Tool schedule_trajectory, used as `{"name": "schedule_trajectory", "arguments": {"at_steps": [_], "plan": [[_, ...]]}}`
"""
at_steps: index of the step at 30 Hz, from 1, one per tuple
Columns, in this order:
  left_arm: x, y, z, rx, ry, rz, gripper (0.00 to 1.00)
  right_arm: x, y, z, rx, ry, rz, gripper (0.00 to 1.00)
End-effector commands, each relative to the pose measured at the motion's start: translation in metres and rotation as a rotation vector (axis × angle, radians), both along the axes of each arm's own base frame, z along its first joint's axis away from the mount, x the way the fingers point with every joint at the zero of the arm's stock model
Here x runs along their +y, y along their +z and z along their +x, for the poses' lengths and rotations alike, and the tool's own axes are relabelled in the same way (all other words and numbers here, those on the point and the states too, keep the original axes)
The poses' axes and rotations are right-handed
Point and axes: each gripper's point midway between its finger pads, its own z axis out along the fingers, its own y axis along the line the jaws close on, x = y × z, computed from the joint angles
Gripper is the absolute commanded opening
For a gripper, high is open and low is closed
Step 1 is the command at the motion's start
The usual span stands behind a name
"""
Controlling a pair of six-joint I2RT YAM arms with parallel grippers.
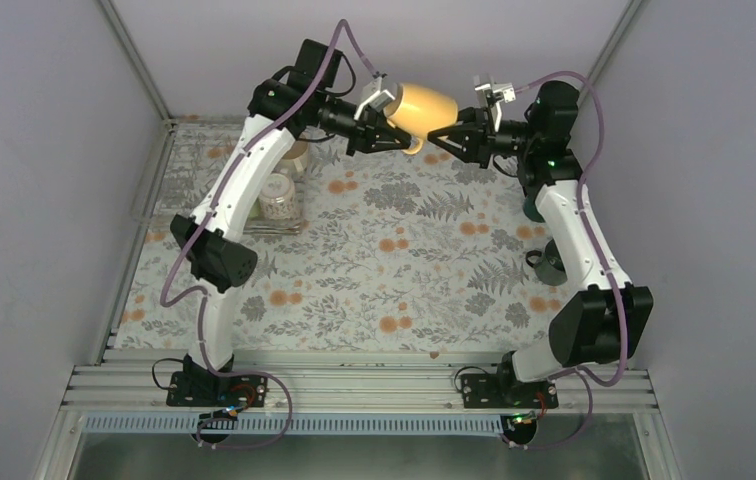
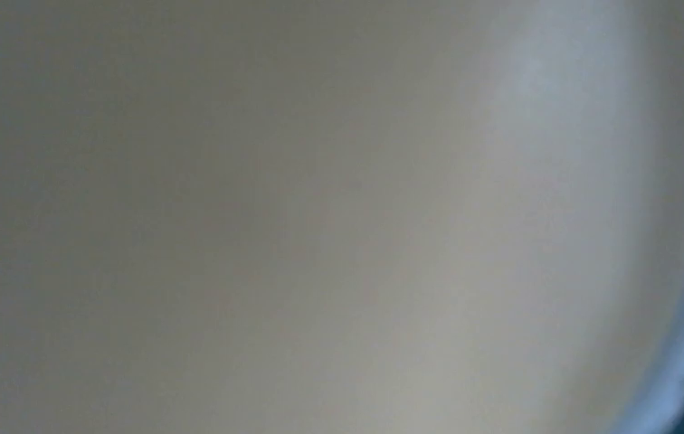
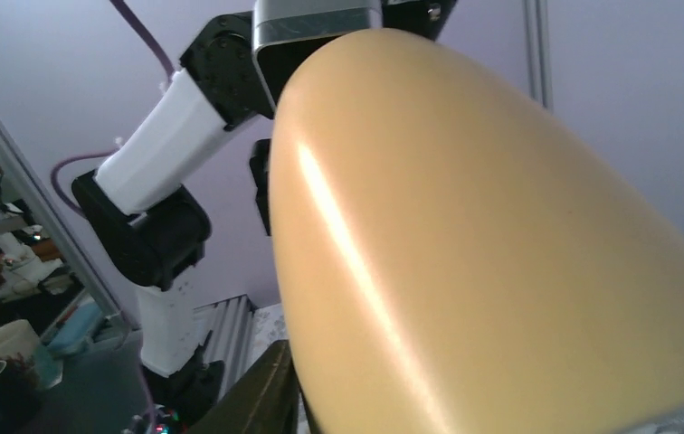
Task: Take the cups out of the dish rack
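The left gripper squeezes the yellow mug up in the air, over the far side of the table. The right gripper is right beside it, but I cannot tell if it grips. The patterned mug and cream mug sit on the dish rack.

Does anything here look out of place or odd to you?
Only the yellow mug: it hangs in the air on its side, between the left gripper and the right gripper. Nothing spilled or broken shows.
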Motion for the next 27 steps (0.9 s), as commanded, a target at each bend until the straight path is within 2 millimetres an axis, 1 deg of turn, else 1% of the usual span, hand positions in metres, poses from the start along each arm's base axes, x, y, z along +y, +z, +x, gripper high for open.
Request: {"name": "schedule_trajectory", "arguments": {"at_steps": [1, 2, 5, 7, 8, 10, 11, 13, 14, 15, 16, 18, 20, 21, 22, 24, 25, 27], "plan": [[-0.003, 0.019, -0.02, -0.036, -0.113, -0.082, 0.03, -0.002, 0.026, -0.01, -0.086, -0.015, 0.012, 0.19], [-0.003, 0.018, -0.019, -0.037, -0.113, -0.08, 0.05, -0.003, 0.026, -0.011, -0.085, -0.016, 0.01, 0.14], [0.0, 0.017, -0.016, -0.06, -0.092, -0.068, 0.16, -0.003, 0.024, -0.011, -0.095, -0.031, -0.007, 0.05], [0.004, 0.019, -0.013, -0.085, -0.067, -0.054, 0.34, -0.004, 0.022, -0.008, -0.105, -0.059, -0.031, 0.04], [0.007, 0.019, -0.011, -0.105, -0.047, -0.043, 0.42, -0.005, 0.019, -0.003, -0.093, -0.083, -0.052, 0.03], [0.014, 0.021, -0.007, -0.151, -0.009, -0.018, 0.49, -0.008, 0.011, 0.011, -0.079, -0.139, -0.116, 0.03], [0.017, 0.02, -0.004, -0.172, 0.018, 0.001, 0.61, -0.011, 0.005, 0.02, -0.066, -0.17, -0.151, 0.03], [0.026, 0.02, 0.001, -0.219, 0.072, 0.041, 0.87, -0.021, -0.01, 0.041, -0.029, -0.262, -0.227, 0.03], [0.032, 0.02, 0.005, -0.239, 0.108, 0.068, 0.96, -0.028, -0.018, 0.052, -0.016, -0.308, -0.27, 0.03], [0.037, 0.019, 0.008, -0.261, 0.141, 0.095, 1.0, -0.036, -0.028, 0.065, 0.003, -0.353, -0.32, 0.03], [0.044, 0.017, 0.013, -0.294, 0.183, 0.13, 1.0, -0.043, -0.044, 0.08, 0.036, -0.396, -0.382, 0.03], [0.06, 0.011, 0.027, -0.355, 0.286, 0.218, 1.0, -0.06, -0.069, 0.105, 0.073, -0.471, -0.513, 0.03], [0.083, 0.003, 0.055, -0.434, 0.458, 0.339, 1.0, -0.08, -0.097, 0.128, 0.113, -0.539, -0.66, 0.03], [0.105, -0.005, 0.077, -0.489, 0.592, 0.445, 1.0, -0.092, -0.116, 0.137, 0.143, -0.569, -0.748, 0.03], [0.126, -0.009, 0.094, -0.541, 0.713, 0.528, 1.0, -0.101, -0.131, 0.143, 0.162, -0.586, -0.817, 0.03], [0.17, -0.014, 0.121, -0.606, 0.919, 0.645, 1.0, -0.117, -0.162, 0.15, 0.204, -0.603, -0.939, 0.04], [0.193, -0.011, 0.132, -0.635, 1.023, 0.681, 1.0, -0.124, -0.174, 0.152, 0.221, -0.61, -0.987, 0.04], [0.235, -0.007, 0.147, -0.645, 1.182, 0.716, 1.0, -0.135, -0.196, 0.153, 0.251, -0.612, -1.066, 0.04]]}}
